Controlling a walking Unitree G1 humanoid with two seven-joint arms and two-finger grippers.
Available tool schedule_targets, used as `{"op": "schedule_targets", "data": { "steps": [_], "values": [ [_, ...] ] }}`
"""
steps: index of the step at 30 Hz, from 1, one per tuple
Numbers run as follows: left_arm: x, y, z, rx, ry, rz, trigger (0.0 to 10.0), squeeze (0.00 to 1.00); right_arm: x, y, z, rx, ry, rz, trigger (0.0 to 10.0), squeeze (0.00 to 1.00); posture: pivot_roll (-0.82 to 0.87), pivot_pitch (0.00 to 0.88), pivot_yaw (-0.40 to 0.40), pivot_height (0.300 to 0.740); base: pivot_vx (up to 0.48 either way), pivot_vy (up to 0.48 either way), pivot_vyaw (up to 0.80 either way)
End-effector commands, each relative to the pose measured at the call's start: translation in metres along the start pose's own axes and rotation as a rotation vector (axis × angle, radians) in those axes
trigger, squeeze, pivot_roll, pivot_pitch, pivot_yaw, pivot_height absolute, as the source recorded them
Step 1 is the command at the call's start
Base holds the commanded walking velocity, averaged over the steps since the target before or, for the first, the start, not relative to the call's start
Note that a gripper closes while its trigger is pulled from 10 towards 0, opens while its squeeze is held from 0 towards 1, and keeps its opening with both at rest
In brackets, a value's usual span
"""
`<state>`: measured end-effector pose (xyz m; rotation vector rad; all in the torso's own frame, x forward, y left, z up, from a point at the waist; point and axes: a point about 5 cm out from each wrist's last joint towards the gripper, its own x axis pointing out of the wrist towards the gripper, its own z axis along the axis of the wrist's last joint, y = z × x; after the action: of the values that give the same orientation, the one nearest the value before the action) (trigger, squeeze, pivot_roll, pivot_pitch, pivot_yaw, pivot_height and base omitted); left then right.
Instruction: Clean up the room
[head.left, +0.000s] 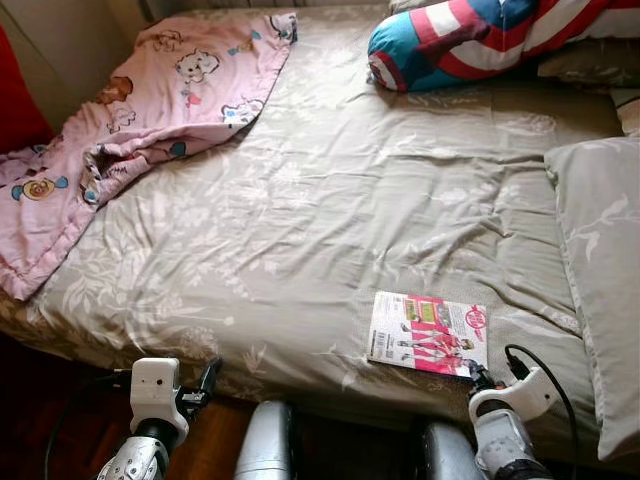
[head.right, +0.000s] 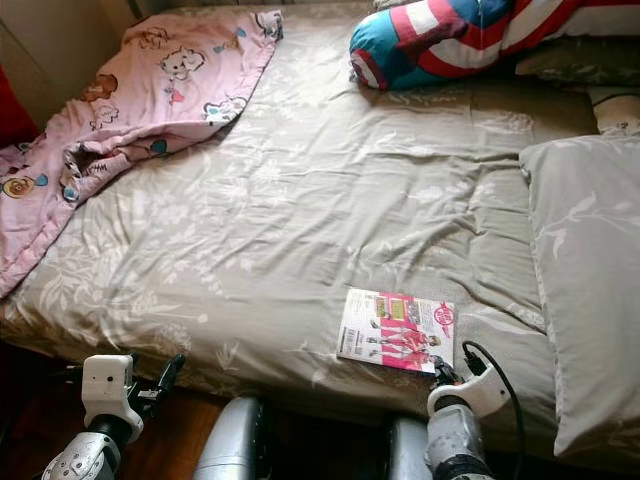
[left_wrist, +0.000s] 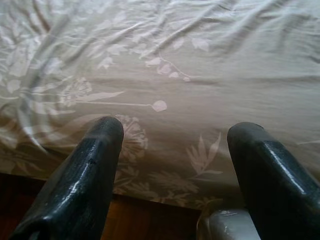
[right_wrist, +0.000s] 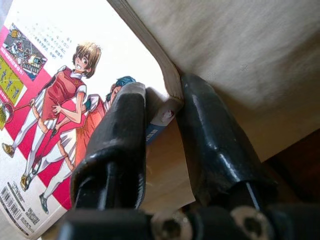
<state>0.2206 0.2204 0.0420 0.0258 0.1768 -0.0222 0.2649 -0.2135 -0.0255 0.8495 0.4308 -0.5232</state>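
The right tool (right_wrist: 160, 125) is clamped on the near corner of the comic book (head.left: 428, 334), which lies at the bed's (head.left: 330, 200) near edge. The left tool (left_wrist: 172, 165) hovers spread apart. Picking up is under way; next, probably a lift clear.

the left tool (head.left: 208, 383), a pair of long black fingers on a white wrist block at the end of the silver left arm (head.left: 140, 455), is held low with its fingers (left_wrist: 82, 180) spread wide apart, gripping nothing. the right tool (right_wrist: 162, 120), on the silver right arm (head.left: 505, 440), reaches forward with its two black fingers (right_wrist: 117, 145) pinched onto the corner of a thin pink-and-white comic book (head.left: 428, 333), one finger on each face.
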Motion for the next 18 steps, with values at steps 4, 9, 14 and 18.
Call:
{"op": "schedule_targets", "data": {
  "steps": [4,9,14,18],
  "values": [
    [-0.0030,0.0049,-0.0049,0.030,0.030,0.009,10.0,0.00,-0.0055,-0.0183,-0.0106,0.012,0.034,-0.093,10.0,0.00,0.09,0.248,0.135,0.627,0.000,0.000,0.00],
    [-0.0023,0.0062,-0.0050,0.032,0.029,0.014,10.0,0.00,-0.0063,-0.0218,-0.0109,0.032,0.031,-0.110,10.0,1.00,0.09,0.245,0.137,0.627,0.000,0.000,0.00],
    [-0.0020,0.0071,-0.0050,0.035,0.031,0.019,10.0,0.00,-0.0051,-0.0202,-0.0076,0.029,0.023,-0.107,10.0,0.00,0.09,0.244,0.138,0.627,0.000,0.000,0.00],
    [-0.0012,0.0068,-0.0047,0.035,0.029,0.020,10.0,0.00,-0.0036,-0.0174,-0.0040,0.025,0.014,-0.096,10.0,0.00,0.09,0.240,0.139,0.627,0.000,0.000,0.00]
  ]
}}
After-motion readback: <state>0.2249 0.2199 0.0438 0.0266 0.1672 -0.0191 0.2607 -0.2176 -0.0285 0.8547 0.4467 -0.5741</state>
